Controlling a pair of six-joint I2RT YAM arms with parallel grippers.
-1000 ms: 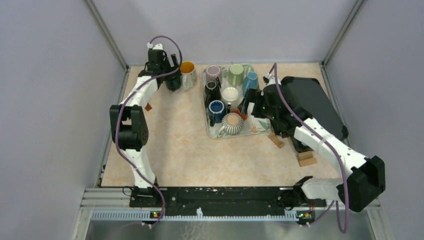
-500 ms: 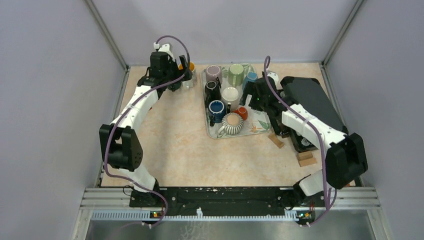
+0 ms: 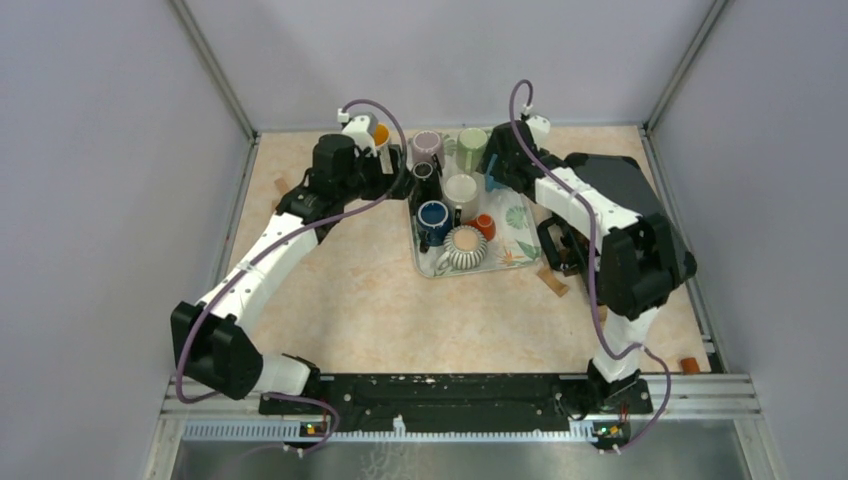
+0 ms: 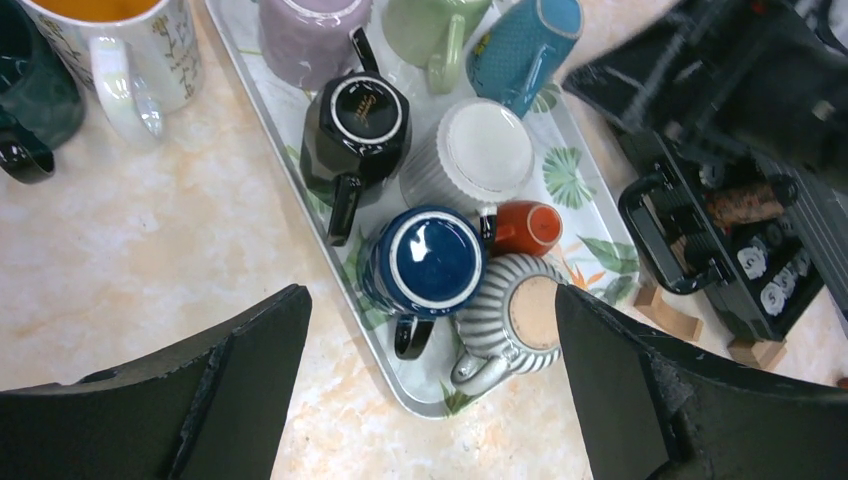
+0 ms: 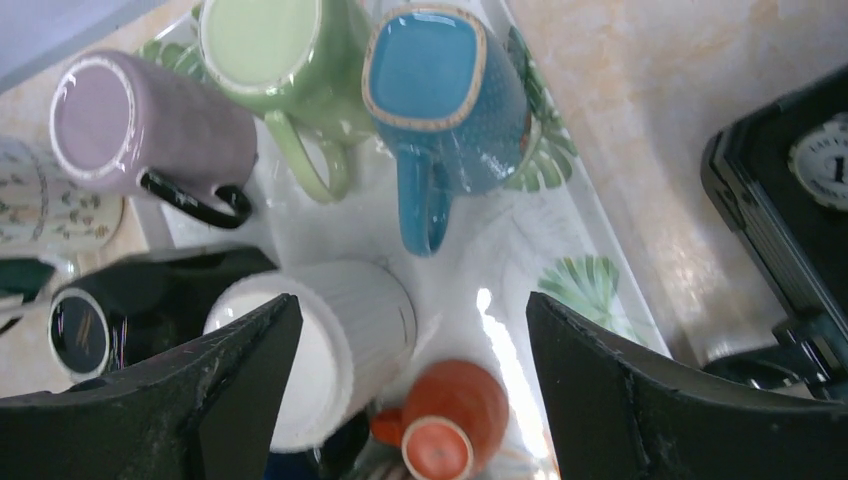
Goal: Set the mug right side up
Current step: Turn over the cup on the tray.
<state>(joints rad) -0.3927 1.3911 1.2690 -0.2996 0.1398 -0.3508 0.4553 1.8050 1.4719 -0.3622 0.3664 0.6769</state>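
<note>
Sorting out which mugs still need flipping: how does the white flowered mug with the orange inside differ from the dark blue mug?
Pose: the flowered mug stands mouth up, orange inside showing; the dark blue mug rests base up.
Place: the flowered mug is on the table beside the tray; the dark blue mug is on the tray.
Shared: each has one handle.

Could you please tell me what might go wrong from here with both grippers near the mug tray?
1. The tray is tightly packed. The open right gripper hangs between the white ribbed mug and the teal mug, so a descending finger could knock either, or the small orange mug.
2. The open left gripper hovers beside the same tray, so the two could collide if both reach in over it.
</note>
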